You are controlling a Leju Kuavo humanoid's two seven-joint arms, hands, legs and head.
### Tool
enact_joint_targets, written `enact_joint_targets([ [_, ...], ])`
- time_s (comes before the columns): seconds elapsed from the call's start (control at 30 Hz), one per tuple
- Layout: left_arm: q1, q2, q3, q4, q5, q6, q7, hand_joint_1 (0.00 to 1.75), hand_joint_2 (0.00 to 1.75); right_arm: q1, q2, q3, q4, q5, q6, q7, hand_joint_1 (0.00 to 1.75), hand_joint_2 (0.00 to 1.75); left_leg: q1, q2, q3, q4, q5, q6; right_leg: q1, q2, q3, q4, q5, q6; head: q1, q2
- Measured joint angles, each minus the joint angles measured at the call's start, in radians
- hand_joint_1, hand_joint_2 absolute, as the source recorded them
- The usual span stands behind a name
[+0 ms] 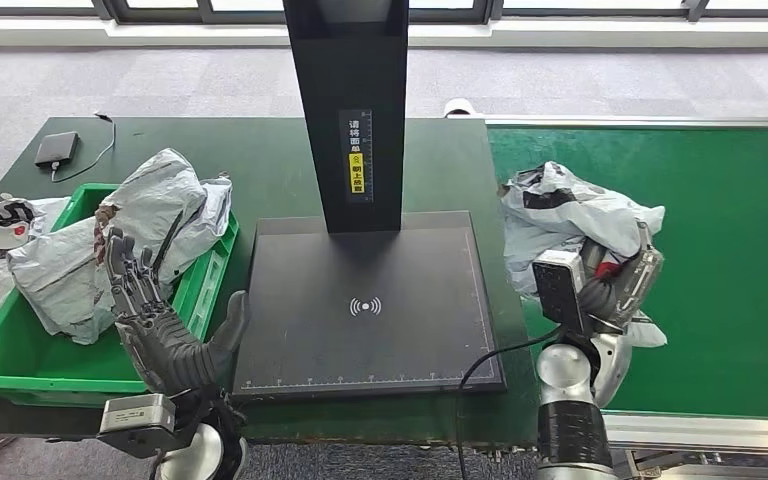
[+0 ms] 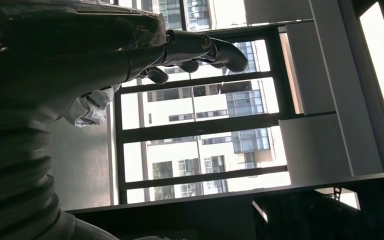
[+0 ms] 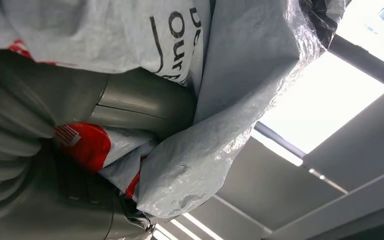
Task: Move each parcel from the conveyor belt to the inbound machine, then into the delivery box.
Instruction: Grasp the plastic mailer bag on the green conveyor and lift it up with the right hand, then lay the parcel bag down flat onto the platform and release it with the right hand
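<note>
Parcel (image 1: 570, 215): crumpled grey poly bag with black print and red patches, on the green conveyor belt (image 1: 720, 270) at right, gripped by right hand (image 1: 625, 285). The bag hides the right hand's fingers. Left hand (image 1: 155, 320) open, fingers spread, between green delivery box (image 1: 20, 365) and black inbound machine (image 1: 365, 300). Box holds grey bagged parcels (image 1: 120, 240).

Right robot hand (image 1: 628, 285) gripping parcel (image 1: 570, 210)

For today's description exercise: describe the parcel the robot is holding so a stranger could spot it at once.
Find the green conveyor belt. At its near-left edge, the right robot hand grips a crumpled grey plastic parcel. Unlike the grey parcels in the green box, it shows red patches.
</note>
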Motion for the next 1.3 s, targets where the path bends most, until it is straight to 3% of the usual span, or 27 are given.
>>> enact_joint_targets([
  [0.23,-0.006,0.002,-0.034,0.002,-0.008,0.011,0.0,0.0,1.75,-0.078,0.029,0.18,0.229,-0.059,-0.053,0.025,1.75,1.75,0.0,-0.003,0.0,0.0,0.001,-0.001,0.0,-0.002,0.001,0.0,0.0,0.0,0.0,0.0],
  [0.63,-0.009,0.002,-0.046,0.01,-0.026,0.013,0.0,0.0,1.75,-0.126,0.03,0.395,0.425,-0.131,-0.056,0.108,1.75,1.75,0.0,-0.004,-0.002,0.0,0.001,-0.001,0.0,-0.002,0.0,0.0,0.0,0.0,0.0,0.0],
  [0.67,-0.009,0.002,-0.047,0.01,-0.027,0.013,0.0,0.0,1.75,-0.132,0.03,0.413,0.442,-0.154,-0.056,0.109,1.53,1.75,0.0,-0.003,-0.002,0.0,0.001,-0.001,0.0,-0.002,0.0,0.0,0.0,0.0,0.0,0.0],
  [0.77,-0.01,0.002,-0.053,0.01,-0.035,0.013,0.0,0.0,1.75,-0.148,0.03,0.481,0.503,-0.254,-0.035,0.108,0.6,1.75,0.0,-0.003,-0.002,0.0,0.001,-0.001,0.0,-0.002,-0.001,0.0,0.0,0.0,0.0,0.0],
  [0.8,-0.011,0.002,-0.056,0.01,-0.038,0.013,0.0,0.0,1.75,-0.153,0.03,0.505,0.524,-0.279,-0.023,0.113,0.51,1.75,0.0,-0.003,-0.002,0.0,0.001,-0.001,0.0,-0.002,-0.001,0.0,0.0,0.0,0.0,0.0],
  [1.0,-0.013,0.003,-0.066,0.01,-0.039,0.013,0.0,0.0,1.75,-0.174,0.03,0.627,0.607,-0.313,0.015,0.147,0.51,1.75,0.001,-0.004,-0.002,0.0,0.001,-0.001,0.0,-0.002,-0.001,0.0,0.0,0.0,0.0,0.0],
  [1.13,-0.013,0.003,-0.067,0.01,-0.039,0.013,0.0,0.0,1.75,-0.181,0.03,0.655,0.633,-0.315,0.016,0.148,0.0,1.75,0.0,-0.003,-0.002,0.0,0.001,-0.001,0.0,-0.002,-0.001,0.0,0.0,0.0,0.0,0.0],
  [1.3,-0.012,0.003,-0.067,0.008,-0.041,0.022,0.0,0.0,1.75,-0.19,0.03,0.686,0.655,-0.354,0.02,0.158,0.0,1.75,0.0,-0.003,-0.002,0.0,0.001,-0.001,0.0,-0.002,0.0,0.0,0.0,0.0,0.0,0.0],
])
